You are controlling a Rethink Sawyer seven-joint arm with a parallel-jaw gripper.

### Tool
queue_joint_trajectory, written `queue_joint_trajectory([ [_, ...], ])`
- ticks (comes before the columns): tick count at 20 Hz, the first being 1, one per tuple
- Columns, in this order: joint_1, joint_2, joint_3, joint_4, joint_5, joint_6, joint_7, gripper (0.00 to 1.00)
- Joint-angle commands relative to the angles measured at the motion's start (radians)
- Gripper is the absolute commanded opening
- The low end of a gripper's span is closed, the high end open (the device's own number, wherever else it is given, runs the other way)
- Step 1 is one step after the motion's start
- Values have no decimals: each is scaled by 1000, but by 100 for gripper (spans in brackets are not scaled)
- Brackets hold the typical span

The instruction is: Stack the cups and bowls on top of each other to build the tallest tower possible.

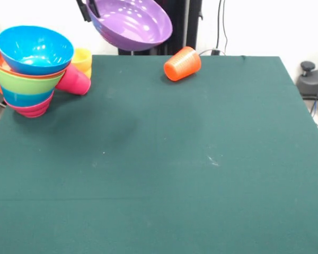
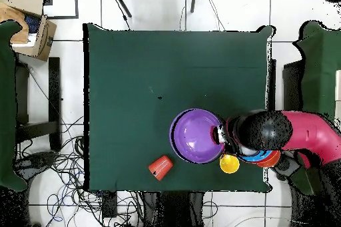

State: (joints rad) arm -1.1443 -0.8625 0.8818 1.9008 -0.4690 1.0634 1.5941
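Observation:
My gripper (image 1: 90, 10) is shut on the rim of the large purple bowl (image 1: 131, 22) and holds it tilted in the air over the table's far side. In the overhead view the gripper (image 2: 218, 133) grips the purple bowl (image 2: 196, 136) at its right rim. The tower (image 1: 29, 71) stands at the far left: a blue bowl (image 1: 34, 49) on top, then orange, lime green, translucent blue and magenta. The arm mostly hides the tower (image 2: 265, 158) from overhead. A yellow cup (image 1: 82, 59) (image 2: 230, 164) and a red-pink cup (image 1: 73, 80) sit beside the tower. The orange cup (image 1: 182, 63) (image 2: 160, 167) lies on its side.
The green table (image 1: 175, 159) (image 2: 166, 71) carries the objects along the robot's side only. Cables and a cardboard box (image 2: 33, 28) lie on the floor around it. The pedestal (image 1: 177, 24) stands behind the held bowl.

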Motion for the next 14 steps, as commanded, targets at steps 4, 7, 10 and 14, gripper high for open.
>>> queue_joint_trajectory([
  [4, -137, 40, 155, 72, -102, -11, -432, 0],
  [7, -158, 48, 177, 18, -77, 54, -455, 0],
  [10, -167, 59, 183, -26, -67, 100, -473, 0],
  [14, -195, 68, 191, -66, -62, 143, -517, 0],
])
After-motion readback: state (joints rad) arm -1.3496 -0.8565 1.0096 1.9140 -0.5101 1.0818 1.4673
